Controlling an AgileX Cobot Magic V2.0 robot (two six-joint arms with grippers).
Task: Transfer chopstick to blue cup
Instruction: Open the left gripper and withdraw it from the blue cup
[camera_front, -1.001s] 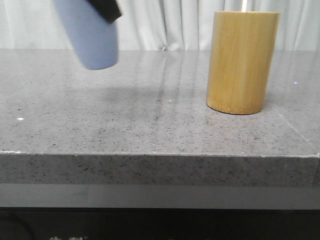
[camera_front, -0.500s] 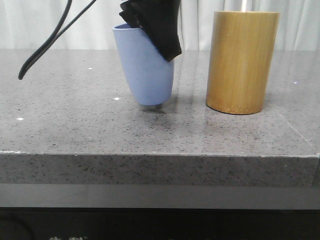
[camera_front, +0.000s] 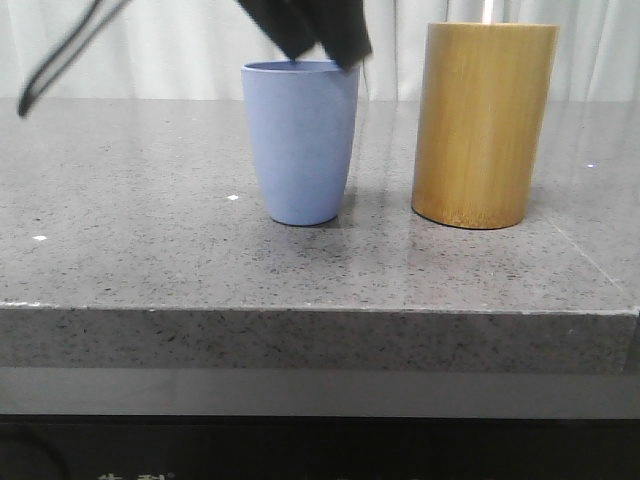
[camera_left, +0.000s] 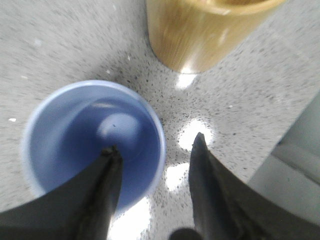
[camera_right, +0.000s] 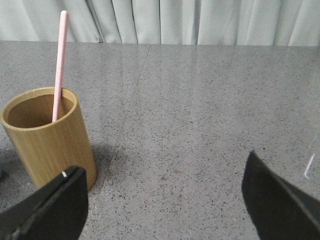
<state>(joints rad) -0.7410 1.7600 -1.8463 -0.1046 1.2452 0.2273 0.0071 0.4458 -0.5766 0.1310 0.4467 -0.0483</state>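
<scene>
The blue cup (camera_front: 300, 142) stands upright on the desk (camera_front: 150, 260), beside the bamboo holder (camera_front: 485, 125) where the chopstick (camera_right: 59, 65) leans. My left pincer (camera_left: 155, 150) is open, one finger inside the rim. I should lift straight up, not catching the rim. My right pincer (camera_right: 165, 200) is wide and empty.

The left gripper (camera_left: 152, 150) hangs with fingers (camera_left: 107, 170) spread apart, and the right gripper (camera_right: 165, 192) is wide open.
</scene>
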